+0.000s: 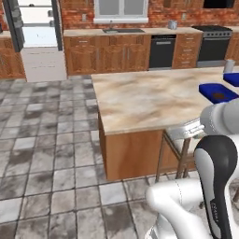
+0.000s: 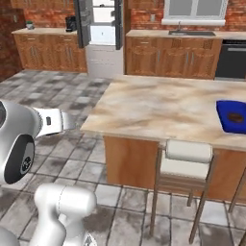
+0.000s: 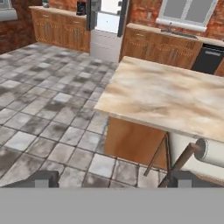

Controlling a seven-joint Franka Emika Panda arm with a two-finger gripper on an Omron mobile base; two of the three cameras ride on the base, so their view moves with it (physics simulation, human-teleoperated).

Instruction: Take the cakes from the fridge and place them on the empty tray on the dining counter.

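Beige marbled surface of the dining counter sits ahead with its near corner toward me and a white-cushioned stool tucked at its near edge; my arm is folded high over the base, hand aimed forward and down, gripper fingers spread wide and holding nothing. Fridge stands at the far wall with both doors swung open, well apart from me across bare grey tile floor; cakes inside too small to tell. Blue tray with a brown donut lies on the surface's right end.
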